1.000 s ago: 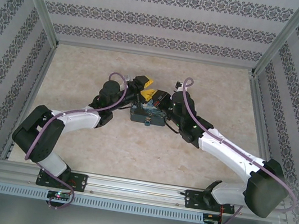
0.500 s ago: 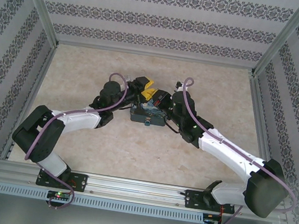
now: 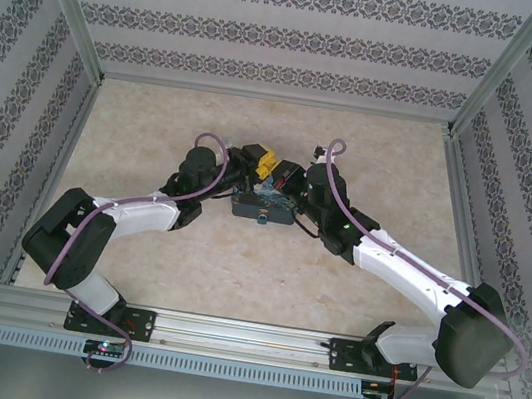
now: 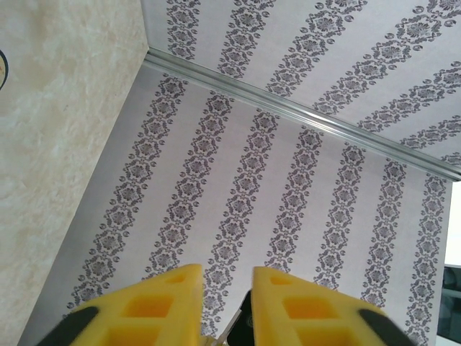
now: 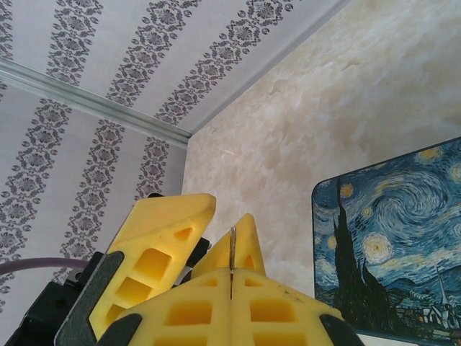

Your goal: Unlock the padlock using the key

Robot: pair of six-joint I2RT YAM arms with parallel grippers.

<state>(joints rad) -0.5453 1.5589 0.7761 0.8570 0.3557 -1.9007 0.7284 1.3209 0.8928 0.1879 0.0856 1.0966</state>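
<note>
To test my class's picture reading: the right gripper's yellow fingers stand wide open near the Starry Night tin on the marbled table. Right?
No. The right wrist view shows the right gripper shut, its yellow fingers pressed on a thin silvery key. The Starry Night tin does lie near it on the marbled table.

- The top external camera sits high above and behind the arm bases (image 3: 115, 319). From far off it looks down and forward across the whole bench (image 3: 334, 281) to the patterned walls (image 3: 273, 29).
- The left wrist camera sits close behind the left end effector (image 4: 227, 281), tilted up at a patterned wall, with a strip of bench at left.
- The right wrist camera sits close behind the right end effector (image 5: 232, 245), facing a bench corner.
- The top and right wrist views share the starry tin (image 5: 392, 245); all three share bench and walls.
</note>
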